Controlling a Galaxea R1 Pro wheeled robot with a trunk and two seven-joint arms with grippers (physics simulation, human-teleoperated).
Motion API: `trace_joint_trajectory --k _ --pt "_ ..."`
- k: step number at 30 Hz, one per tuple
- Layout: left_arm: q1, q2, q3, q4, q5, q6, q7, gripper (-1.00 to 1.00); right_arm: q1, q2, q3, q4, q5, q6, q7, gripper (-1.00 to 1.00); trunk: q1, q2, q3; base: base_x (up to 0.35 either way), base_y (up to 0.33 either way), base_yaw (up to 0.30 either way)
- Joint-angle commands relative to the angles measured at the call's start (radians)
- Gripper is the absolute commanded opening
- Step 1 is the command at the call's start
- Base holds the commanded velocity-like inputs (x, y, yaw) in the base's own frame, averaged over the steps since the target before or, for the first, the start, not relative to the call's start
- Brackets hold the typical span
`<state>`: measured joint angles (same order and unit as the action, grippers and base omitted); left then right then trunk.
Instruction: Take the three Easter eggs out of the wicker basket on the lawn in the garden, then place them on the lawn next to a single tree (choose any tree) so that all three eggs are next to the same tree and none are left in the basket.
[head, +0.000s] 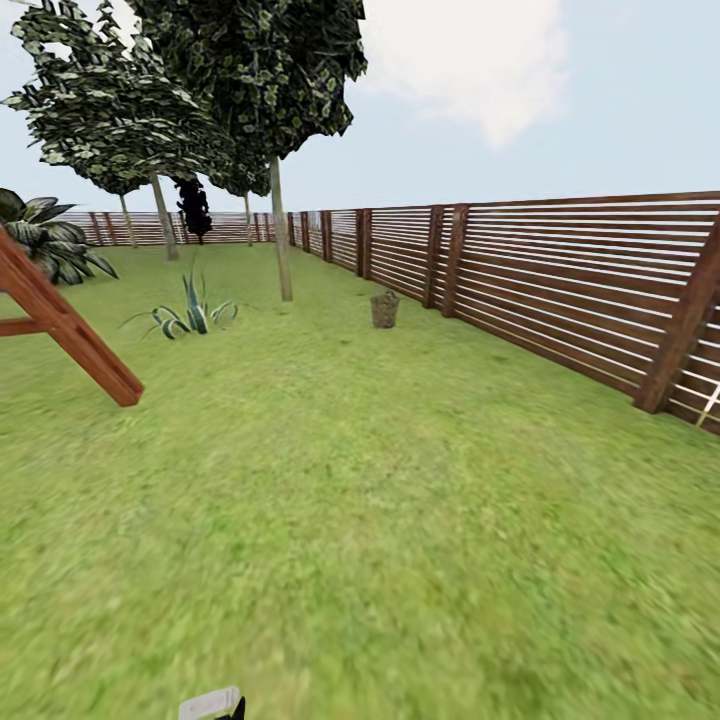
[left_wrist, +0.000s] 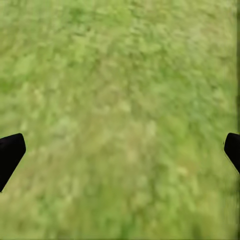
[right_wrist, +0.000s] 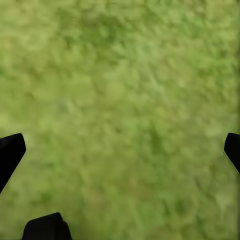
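My left pincer (left_wrist: 120, 150) hangs wide open over bare lawn (left_wrist: 120, 75), holding nothing, since I judge I'm only travelling. My right pincer (right_wrist: 120, 150) is the same: fingers spread, empty, grass beneath. My head view adds what they lack: the wicker basket (head: 385, 309) far ahead by the fence (head: 560, 280), the tree (head: 281, 240) near its left. Eggs are too far off to make out.
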<state>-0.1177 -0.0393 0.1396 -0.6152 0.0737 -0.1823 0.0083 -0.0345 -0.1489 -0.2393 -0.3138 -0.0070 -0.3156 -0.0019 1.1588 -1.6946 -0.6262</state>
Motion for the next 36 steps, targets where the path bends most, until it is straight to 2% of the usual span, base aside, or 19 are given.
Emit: trace_joint_trajectory --k 1,36 --pt "0.000 -0.001 0.001 0.000 0.008 -0.002 -0.001 1.00 -0.001 0.000 -0.001 0.001 -0.001 -0.003 0.000 1.00 0.000 0.000 -0.001 0.242 -0.190 0.000" --pt "0.000 -0.001 0.001 0.000 0.008 -0.003 -0.001 1.00 -0.001 0.000 -0.001 0.001 -0.001 -0.003 -0.001 1.00 0.000 0.000 -0.001 0.242 -0.191 0.000"
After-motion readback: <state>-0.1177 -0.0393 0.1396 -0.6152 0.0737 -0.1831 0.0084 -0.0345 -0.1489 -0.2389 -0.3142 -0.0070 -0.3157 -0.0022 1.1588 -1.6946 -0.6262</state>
